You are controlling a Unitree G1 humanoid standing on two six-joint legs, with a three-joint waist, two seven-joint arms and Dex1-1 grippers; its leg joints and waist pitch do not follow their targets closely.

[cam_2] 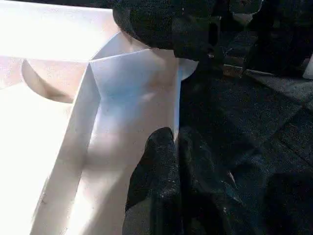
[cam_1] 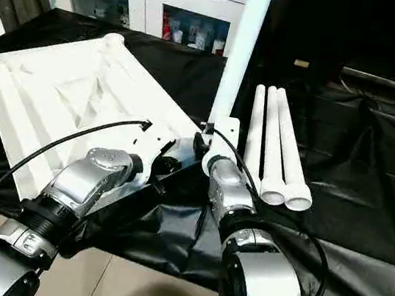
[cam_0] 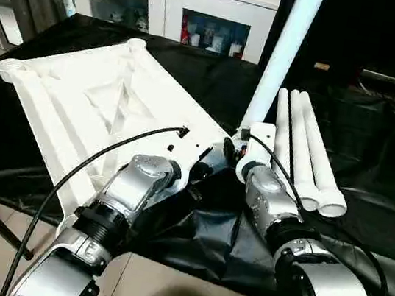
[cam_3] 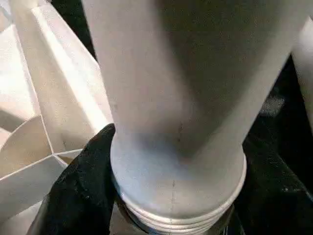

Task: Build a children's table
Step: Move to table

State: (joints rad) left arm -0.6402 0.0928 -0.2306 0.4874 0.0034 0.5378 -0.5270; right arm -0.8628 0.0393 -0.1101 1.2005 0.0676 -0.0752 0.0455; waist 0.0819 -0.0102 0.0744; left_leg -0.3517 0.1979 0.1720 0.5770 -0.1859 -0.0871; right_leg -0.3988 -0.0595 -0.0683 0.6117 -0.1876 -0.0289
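Right wrist view: leg (cam_3: 186, 98) in right hand (cam_0: 244, 162).

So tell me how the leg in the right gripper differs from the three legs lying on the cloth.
The held leg stands nearly upright, rising past the picture's top; the three loose legs lie flat, side by side on the black cloth. The held leg is clasped near its threaded end by the right gripper, beside the tabletop corner; nothing grips the loose legs. All four are white, round and tapering.
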